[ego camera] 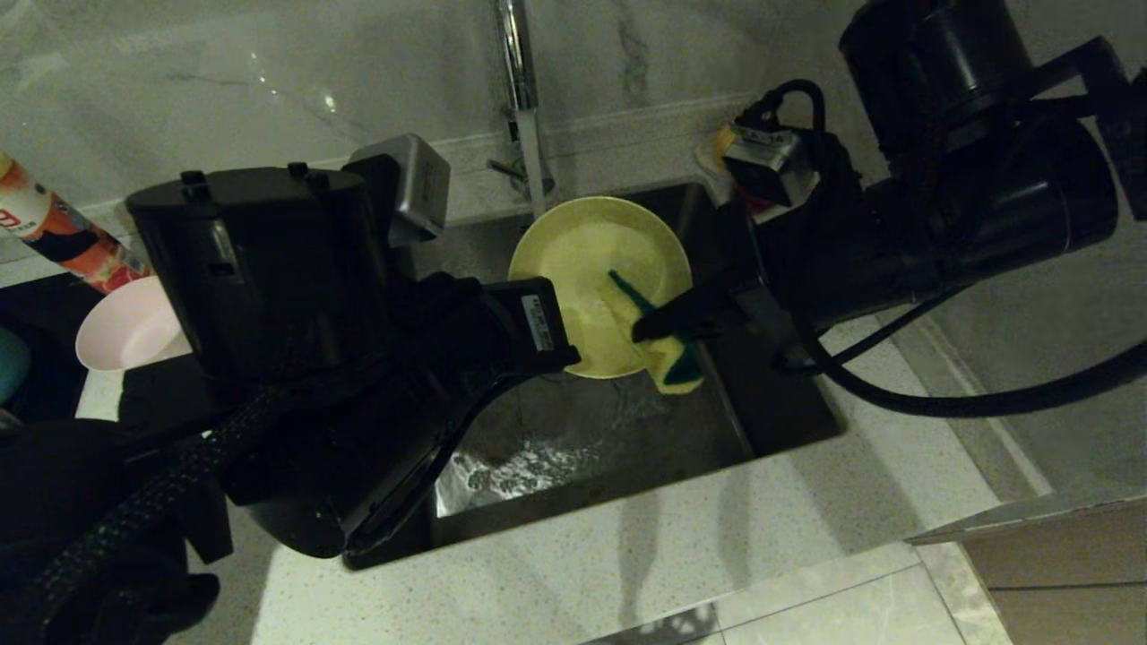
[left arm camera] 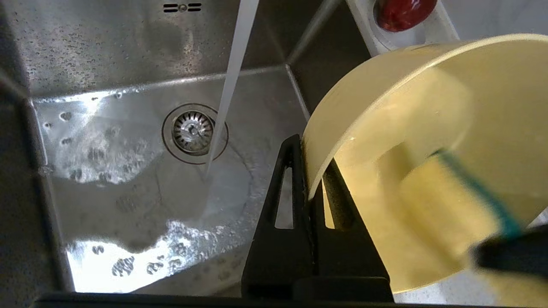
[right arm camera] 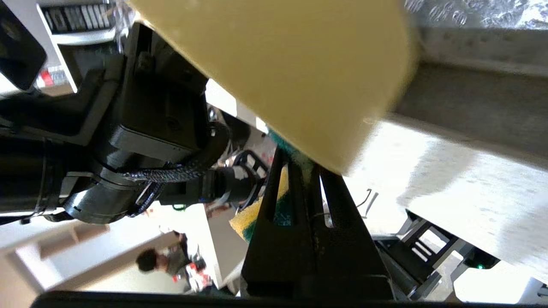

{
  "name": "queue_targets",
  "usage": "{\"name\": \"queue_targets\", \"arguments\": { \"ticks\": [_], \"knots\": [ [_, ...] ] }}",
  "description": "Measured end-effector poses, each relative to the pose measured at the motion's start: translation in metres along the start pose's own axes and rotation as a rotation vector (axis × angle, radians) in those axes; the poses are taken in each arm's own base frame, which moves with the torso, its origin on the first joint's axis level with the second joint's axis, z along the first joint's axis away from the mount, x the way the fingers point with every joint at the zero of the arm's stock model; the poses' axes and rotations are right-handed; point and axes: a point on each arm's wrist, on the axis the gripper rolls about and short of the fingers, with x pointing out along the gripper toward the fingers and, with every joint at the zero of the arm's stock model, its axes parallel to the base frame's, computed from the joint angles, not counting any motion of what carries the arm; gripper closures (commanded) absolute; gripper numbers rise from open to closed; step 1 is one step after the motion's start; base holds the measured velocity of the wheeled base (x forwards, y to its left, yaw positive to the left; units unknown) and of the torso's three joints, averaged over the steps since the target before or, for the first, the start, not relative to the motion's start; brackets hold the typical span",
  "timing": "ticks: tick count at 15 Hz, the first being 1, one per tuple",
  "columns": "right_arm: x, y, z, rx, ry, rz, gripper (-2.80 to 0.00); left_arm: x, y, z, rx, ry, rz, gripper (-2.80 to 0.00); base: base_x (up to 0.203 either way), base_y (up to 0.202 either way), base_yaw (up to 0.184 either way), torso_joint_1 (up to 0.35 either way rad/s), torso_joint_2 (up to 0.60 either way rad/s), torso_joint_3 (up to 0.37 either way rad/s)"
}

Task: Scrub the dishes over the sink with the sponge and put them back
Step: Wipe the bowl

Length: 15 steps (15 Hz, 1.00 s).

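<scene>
Left arm's black housing fills the near head view; its left tool (left arm camera: 314, 188) is clamped on the rim of the round yellow plastic bowl (ego camera: 599, 278), held tilted over the square stainless steel sink (left arm camera: 128, 179), water running. Bowl judged light, stiff, slippery when wet; the rim pinch suits it, though pressure could twist it loose. Right tool (ego camera: 668, 324) is clamped on the small yellow-and-green rectangular sponge (ego camera: 674, 369), pressed into the bowl's inside; soft, best gripped mid-body.
</scene>
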Motion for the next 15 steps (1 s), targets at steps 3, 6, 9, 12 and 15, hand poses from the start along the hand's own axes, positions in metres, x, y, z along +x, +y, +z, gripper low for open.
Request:
{"name": "queue_targets", "arguments": {
  "ticks": [3,6,9,12,15],
  "knots": [
    [0.011,0.008,-0.005,-0.014,0.034,0.018,0.00,0.000,0.000,0.002,0.001,-0.007,0.004,0.00,0.000,0.000,0.000,0.000,0.00,0.000],
    [0.015,0.015,-0.010,-0.031,0.031,0.008,0.00,0.001,0.000,0.003,0.008,-0.007,0.006,0.00,0.000,0.000,0.000,0.000,0.00,0.000],
    [0.003,0.020,-0.005,-0.043,-0.010,0.019,0.00,0.003,0.006,0.002,0.004,-0.006,0.029,0.00,0.000,0.000,0.000,0.000,0.00,0.000],
    [-0.024,0.022,0.001,-0.048,-0.077,0.023,0.00,0.011,0.020,0.004,0.004,-0.015,0.081,0.00,0.000,0.000,0.000,0.000,0.00,0.000],
    [-0.054,0.028,-0.001,-0.059,-0.132,0.034,0.00,0.023,0.037,0.002,0.015,-0.005,0.147,0.00,0.000,0.000,0.000,0.000,0.00,0.000]
  ]
}}
